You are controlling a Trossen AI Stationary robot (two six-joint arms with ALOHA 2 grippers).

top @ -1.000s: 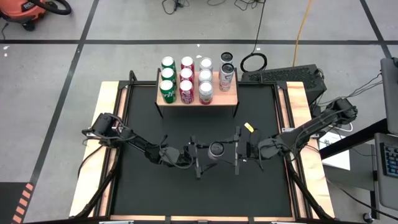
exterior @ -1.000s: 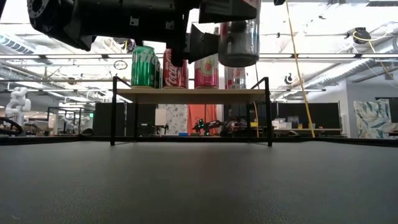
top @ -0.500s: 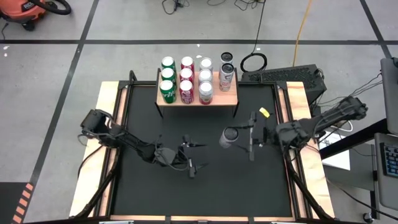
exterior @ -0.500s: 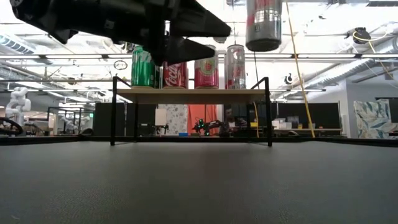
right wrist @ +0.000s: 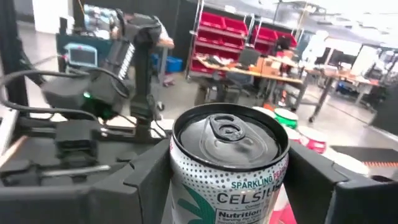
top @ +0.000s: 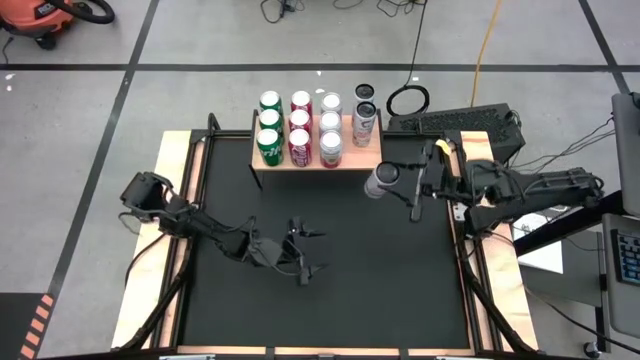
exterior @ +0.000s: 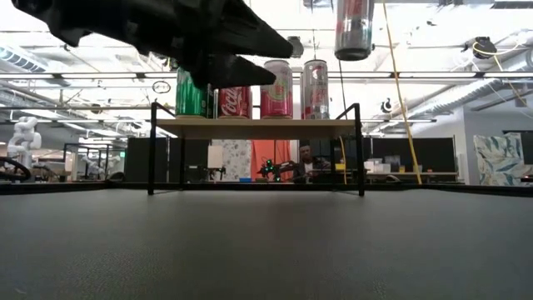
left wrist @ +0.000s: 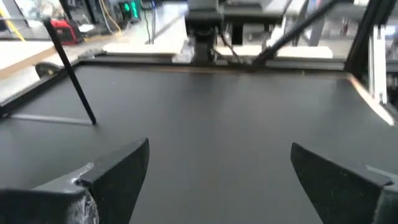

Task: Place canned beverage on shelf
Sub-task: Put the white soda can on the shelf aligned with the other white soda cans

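The right gripper (top: 402,183) pinches a silver Celsius can (top: 381,181) between its fingers, holding it in the air just beside the near right corner of the wooden shelf (top: 345,158). The shelf already carries rows of green, red, pink and silver cans (top: 299,128). The left gripper (top: 304,250) hangs over the black mat (top: 340,300) nearer the front, its fingers spread wide and holding nothing.

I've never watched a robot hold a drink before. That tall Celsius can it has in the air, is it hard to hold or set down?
The Celsius can looks smooth metal, so probably slippery; the right gripper clamps it from both sides. It's tall and slim, so likely tippy when set on the shelf. Whether it's full, I can't tell.
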